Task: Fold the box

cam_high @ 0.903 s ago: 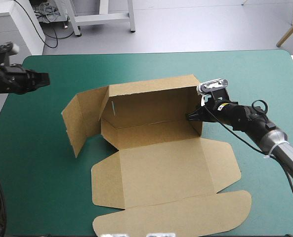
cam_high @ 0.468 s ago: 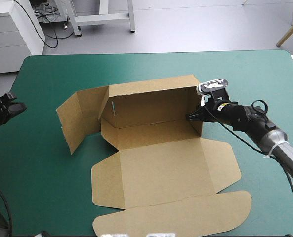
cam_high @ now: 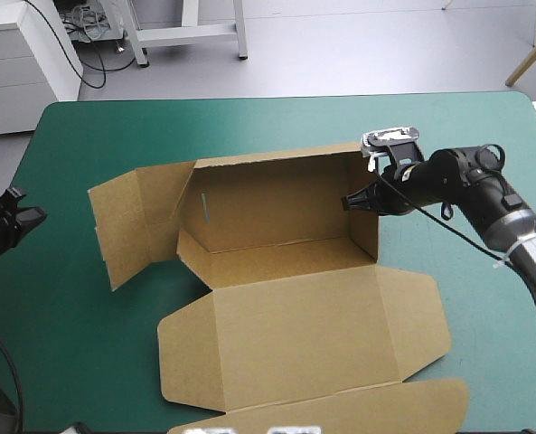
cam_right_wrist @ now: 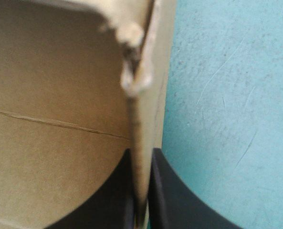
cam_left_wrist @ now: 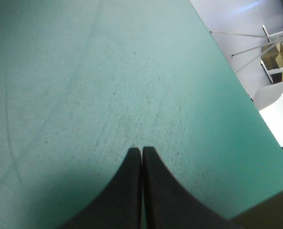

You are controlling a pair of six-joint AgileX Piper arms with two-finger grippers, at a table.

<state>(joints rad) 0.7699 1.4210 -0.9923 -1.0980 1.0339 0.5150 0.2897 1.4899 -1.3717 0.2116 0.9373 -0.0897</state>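
The brown box lies partly raised in the middle of the table: back wall up, lid panels flat toward the front edge. Its left end flap hangs outward, half open. My right gripper is shut on the upright right end wall, near its top edge. In the right wrist view that wall runs edge-on between the black fingers, with the box's inside on one side. My left gripper is shut and holds nothing at the table's left edge, well apart from the box; its tips hover over bare cover.
The teal-green cover lies bare to the left of the box, behind it and to the right of it. The lid's tongue reaches the table's front edge. A corner of brown board shows beside the left gripper.
My left gripper pulled back from the far left to the table's left edge. The left flap swung further outward. My right gripper shifted slightly right and away, taking the end wall with it.
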